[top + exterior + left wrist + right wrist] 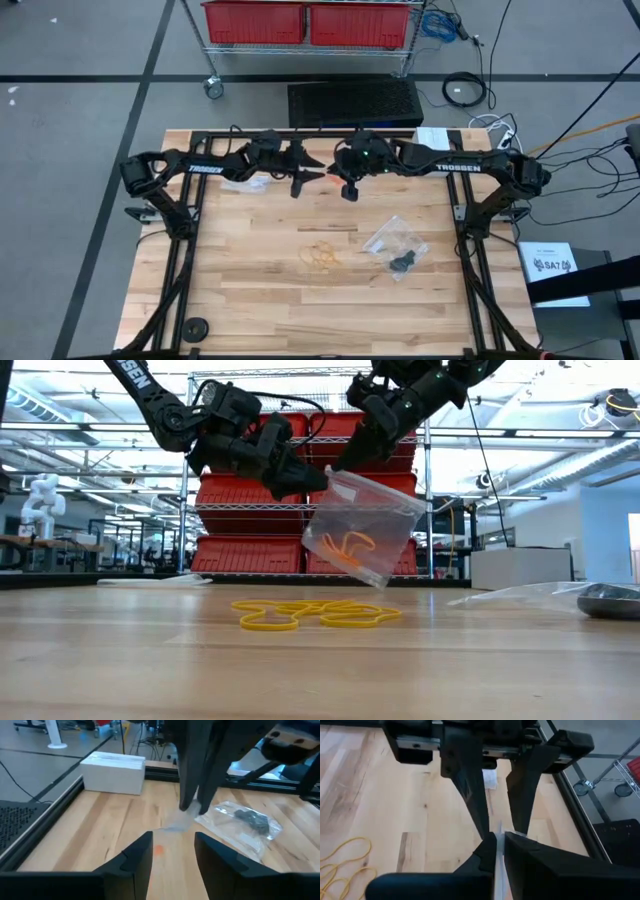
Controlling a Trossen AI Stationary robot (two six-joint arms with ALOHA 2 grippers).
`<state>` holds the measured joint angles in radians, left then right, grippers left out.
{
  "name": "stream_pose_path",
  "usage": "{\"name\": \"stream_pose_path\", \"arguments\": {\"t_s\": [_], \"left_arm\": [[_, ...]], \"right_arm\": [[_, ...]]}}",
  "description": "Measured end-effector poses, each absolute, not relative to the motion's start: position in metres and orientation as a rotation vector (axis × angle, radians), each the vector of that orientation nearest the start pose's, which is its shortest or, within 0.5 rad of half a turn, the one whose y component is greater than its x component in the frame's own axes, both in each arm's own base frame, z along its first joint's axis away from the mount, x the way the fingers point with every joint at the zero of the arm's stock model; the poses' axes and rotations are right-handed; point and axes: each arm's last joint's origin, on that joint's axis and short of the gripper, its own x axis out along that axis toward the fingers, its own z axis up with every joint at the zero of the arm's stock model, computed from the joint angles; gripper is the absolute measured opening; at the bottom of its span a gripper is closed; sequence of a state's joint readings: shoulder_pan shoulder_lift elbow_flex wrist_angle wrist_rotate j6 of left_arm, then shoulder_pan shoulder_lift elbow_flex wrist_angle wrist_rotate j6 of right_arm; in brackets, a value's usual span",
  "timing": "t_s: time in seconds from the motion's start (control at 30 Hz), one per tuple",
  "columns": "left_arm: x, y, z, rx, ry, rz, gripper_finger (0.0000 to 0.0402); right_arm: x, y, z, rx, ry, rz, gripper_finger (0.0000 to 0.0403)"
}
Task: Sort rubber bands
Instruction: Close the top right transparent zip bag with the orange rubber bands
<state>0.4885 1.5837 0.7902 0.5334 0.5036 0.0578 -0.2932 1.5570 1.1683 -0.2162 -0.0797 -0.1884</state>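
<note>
- Wood-plank counter (pixel 250 250), high view: both arms are folded in over the far edge. The left hand (pixel 312 176) and right hand (pixel 347 186) sit close together above the boards near the far middle. A loose clump of yellow rubber bands (pixel 321 256) lies on the counter centre, well clear of both hands. Just right of it is a clear bag with black bands (pixel 397 246), lying flat. A small black disc (pixel 195 327) sits near the front left corner.
- Low view: a clear zip bag (pixel 362 525) hangs tilted in the air above the counter, with orange rubber bands (pixel 346 548) bunched in its lower part. The left hand (pixel 300 478) is open by the bag's top corner, and the right hand (pixel 357 450) grips the top edge beside it. The yellow bands lie flat on the wood below the bag, not touching it. Red bins (pixel 245 490) on wire shelving stand behind.
- Left wrist view: the left hand's own fingers (pixel 137 857) stand apart in the foreground, with an orange speck visible between them, blurred. The right hand's fingers come down ahead and are closed on the clear film. The bag of black bands lies on the counter beyond, and a white box (pixel 114 771) sits at the counter's edge.
- Right wrist view: right fingertips (pixel 489 847) are pressed together on a thin edge of clear plastic. The left hand's fingers face them, open by the same edge. Yellow bands show on the wood off to one side.
</note>
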Motion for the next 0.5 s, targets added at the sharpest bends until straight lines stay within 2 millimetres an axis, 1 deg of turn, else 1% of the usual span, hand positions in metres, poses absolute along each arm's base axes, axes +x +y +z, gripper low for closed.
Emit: {"name": "stream_pose_path", "arguments": {"t_s": [0.4,0.5], "left_arm": [[0.2962,0.1422,0.2126,-0.048,0.212,-0.032,0.0153],[0.2963,0.1417,0.213,-0.018,0.207,-0.046,0.0153]], "right_arm": [[0.3304,-0.0972,0.274,-0.081,0.628,-0.143,0.0004],[0.3304,-0.0972,0.274,-0.083,0.629,-0.142,0.0004]]}}
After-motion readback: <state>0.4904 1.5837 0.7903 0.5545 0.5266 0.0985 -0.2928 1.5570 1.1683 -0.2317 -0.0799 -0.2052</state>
